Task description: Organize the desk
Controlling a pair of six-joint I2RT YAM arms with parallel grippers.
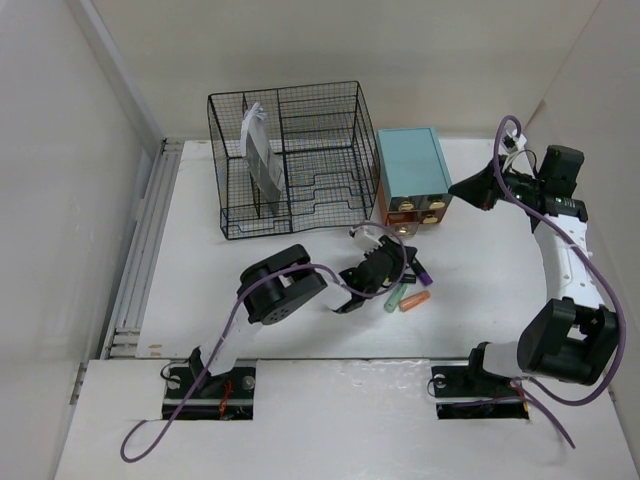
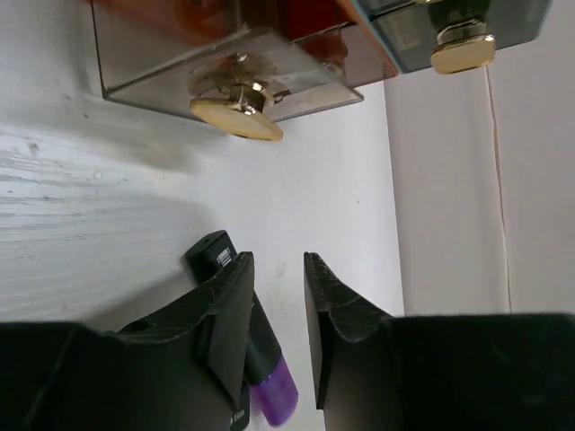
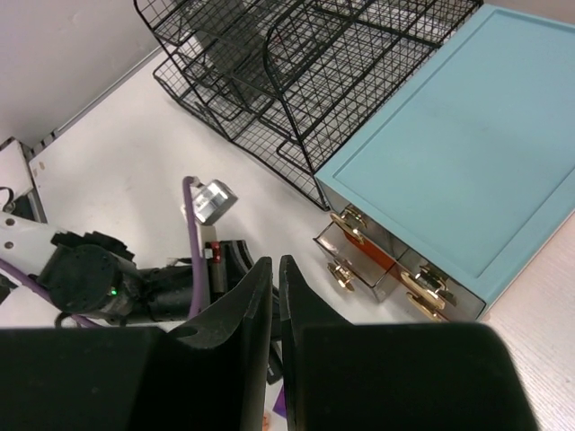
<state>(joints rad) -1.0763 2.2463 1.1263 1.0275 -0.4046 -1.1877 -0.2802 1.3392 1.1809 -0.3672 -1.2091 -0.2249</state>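
Down at table level, the left gripper (image 2: 277,301) sits low over the desk (image 1: 200,260), just in front of the small teal drawer box (image 1: 410,165). Its fingers are spread a little, with white tabletop showing in the gap and nothing held. A black and purple marker (image 2: 214,255) lies on the desk partly hidden under one finger, its purple end showing in the gap between the two. Straight ahead, one clear orange drawer (image 2: 162,72) at the bottom of the box stands out from the front, its gold knob (image 2: 235,117) facing the gripper.

From above, a green marker (image 1: 393,298) and an orange marker (image 1: 414,300) lie side by side on the desk, just on the near side of the left gripper.

The right gripper (image 3: 275,296) hangs in the air off the right side of the drawer box, looking down across its teal top. Its fingers are pressed almost together, only a thin slit between them, and they hold nothing.

The desk is the wide white top under everything, with a grey rail (image 1: 145,250) running along its left edge. A black wire organizer (image 1: 300,150) stands at the back, touching or just beside the left side of the drawer box, and a flat grey item (image 1: 262,160) stands upright in its left compartment.
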